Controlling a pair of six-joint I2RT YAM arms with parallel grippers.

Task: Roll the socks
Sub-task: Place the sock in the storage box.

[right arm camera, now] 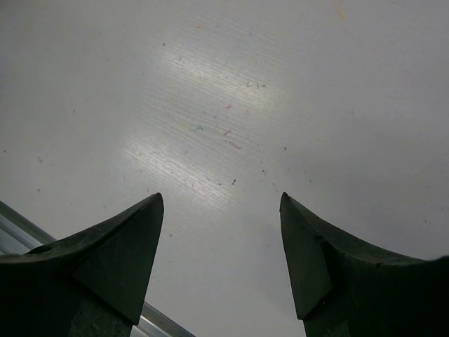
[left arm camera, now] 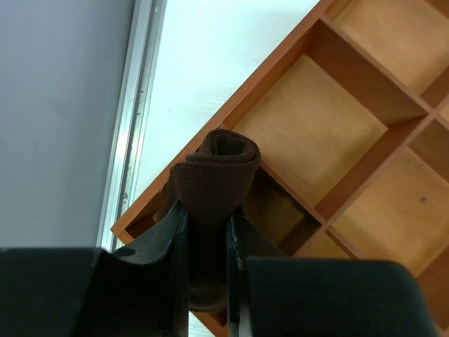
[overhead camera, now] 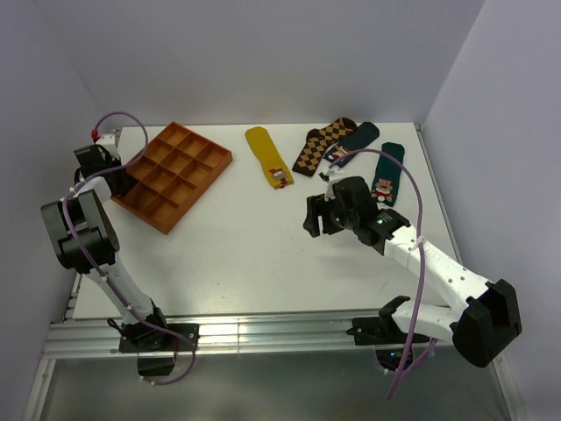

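Note:
In the left wrist view my left gripper (left arm camera: 208, 210) is shut on a rolled dark brown sock (left arm camera: 214, 172), which sticks out beyond the fingertips. The roll hangs over the near-left corner compartment of a wooden tray (left arm camera: 309, 119). From above, the left gripper (overhead camera: 118, 180) stands at the tray's (overhead camera: 175, 175) left corner and hides the sock. My right gripper (overhead camera: 314, 217) hovers over bare table right of centre. Its fingers (right arm camera: 133, 232) are spread wide, open, with nothing between them.
At the back lie a mustard yellow sock (overhead camera: 266, 155), a brown-and-tan diamond sock (overhead camera: 321, 145) and two dark teal socks (overhead camera: 358, 139) (overhead camera: 387, 174). The tray has several square compartments. The table's left metal edge (left arm camera: 130, 126) runs close beside the tray.

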